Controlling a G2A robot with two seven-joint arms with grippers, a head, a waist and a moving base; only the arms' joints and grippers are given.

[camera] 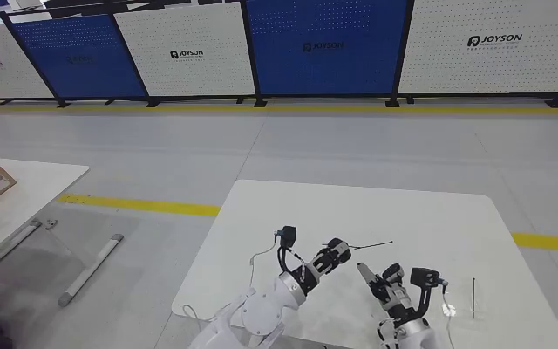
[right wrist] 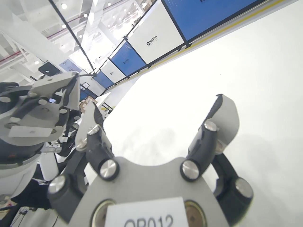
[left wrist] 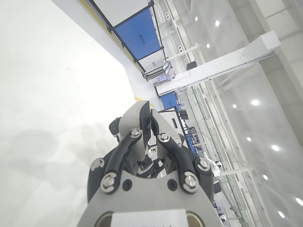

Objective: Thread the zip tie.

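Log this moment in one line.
left gripper: shut on zip tie | right gripper: open, empty | spare tie: on table | zip tie: threaded with a second tie, bent at the joint

Top view first: it sits high above the arms, looking down and forward over the white tabletop (camera: pixel 418 209) to the panel wall (camera: pixel 323 48) beyond. The left wrist camera is tight behind the left gripper (left wrist: pixel 150 111), angled up past the tabletop toward the ceiling. The right wrist camera is just as close behind the right gripper (right wrist: pixel 157 103). It faces across the tabletop and shares that panel wall and the left gripper.
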